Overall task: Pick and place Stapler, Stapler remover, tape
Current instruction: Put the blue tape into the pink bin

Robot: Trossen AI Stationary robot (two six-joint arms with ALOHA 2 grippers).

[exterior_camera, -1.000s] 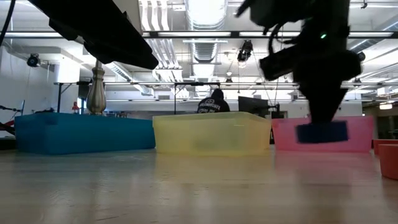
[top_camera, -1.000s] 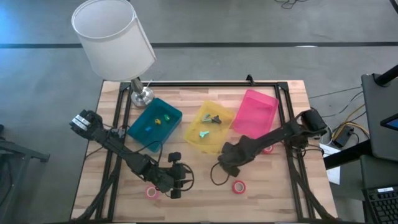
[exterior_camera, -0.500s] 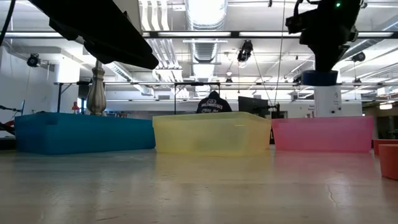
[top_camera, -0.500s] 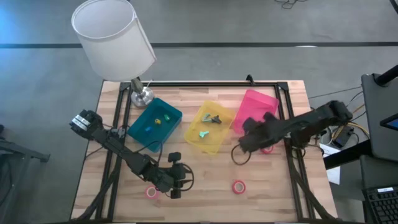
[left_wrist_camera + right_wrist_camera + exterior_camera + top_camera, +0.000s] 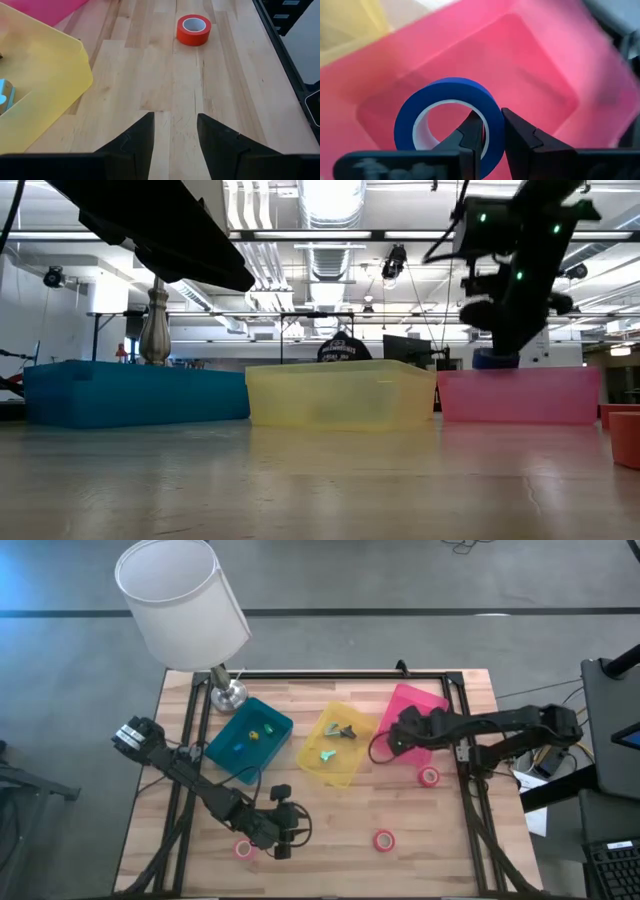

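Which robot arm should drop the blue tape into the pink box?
The right one. Its gripper is already shut on the blue tape right over the pink box. The left gripper is open, low over the table's near edge, far from that box.

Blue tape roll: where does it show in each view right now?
High view: hidden under the right hand, above the pink bin.
Low view: blue tape roll just above the pink bin's rim, under the right hand.
Left wrist view: not in it.
Right wrist view: centre, pinched by the fingers.
Shared landmark: the pink bin.
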